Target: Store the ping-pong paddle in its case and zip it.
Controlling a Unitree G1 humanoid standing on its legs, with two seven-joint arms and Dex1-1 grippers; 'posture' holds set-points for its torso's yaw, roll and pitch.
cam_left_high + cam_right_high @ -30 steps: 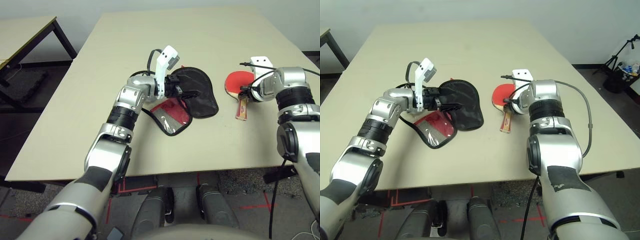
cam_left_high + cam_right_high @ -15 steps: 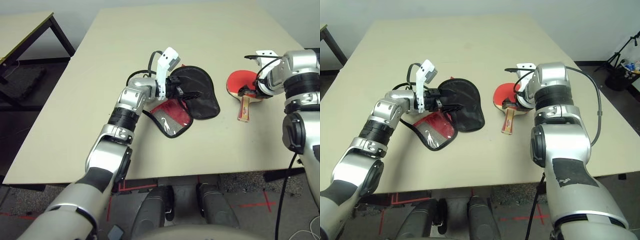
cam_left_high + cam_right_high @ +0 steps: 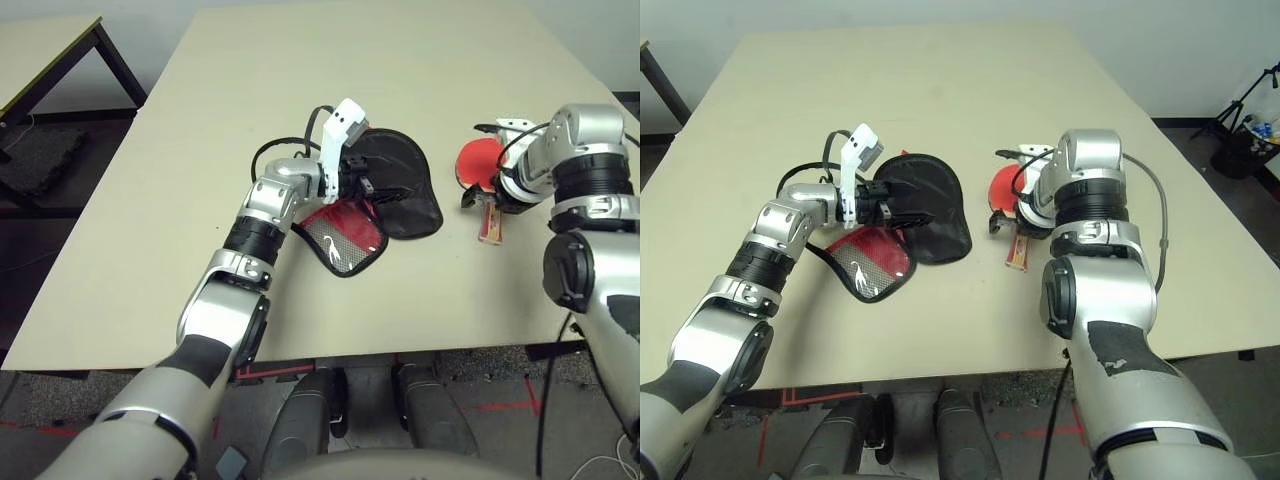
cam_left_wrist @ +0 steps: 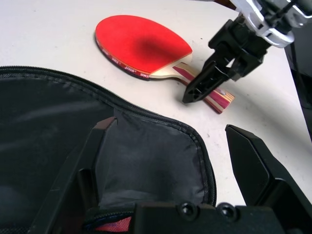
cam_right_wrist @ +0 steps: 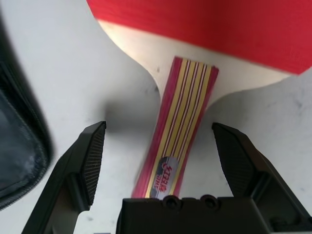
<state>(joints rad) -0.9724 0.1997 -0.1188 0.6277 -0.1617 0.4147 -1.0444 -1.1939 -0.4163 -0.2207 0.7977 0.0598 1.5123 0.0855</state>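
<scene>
**Curious:** ok so what's your right claw up to?

**Me:** My right claw (image 5: 159,124) is released, fingers spread wide, one on each side of the handle (image 5: 179,112) of the ping-pong paddle (image 3: 480,162). Honestly it's hovering round the thing rather than grabbing it.

**Curious:** and which way does the paddle point?

**Me:** Long axis runs pretty much away from me, with a small slant. Handle end comes toward my body and a touch to my right, blade on the far side. It's flat on the table (image 3: 300,60), red rubber up, over on my right. The handle's stripes follow that same long axis, and there's a little grey label (image 5: 165,174) on it too.

**Curious:** what about the case?

**Me:** The case (image 3: 945,215) is to my left of the paddle, near it but with bare tabletop between. It's opened out: the black lining faces up, its long way running from the far side toward me and a bit rightward. The red part with the mesh pocket (image 3: 875,265) sits closer to me and further left, rounded end toward me, also angled right.

**Curious:** other claw?

**Me:** Left claw (image 4: 170,126) is released too, fingers wide apart at the case. One's over the black lining, the other's out past the zipper edging (image 4: 195,136). Can't tell if that first one is touching the lining, tbh.
</scene>
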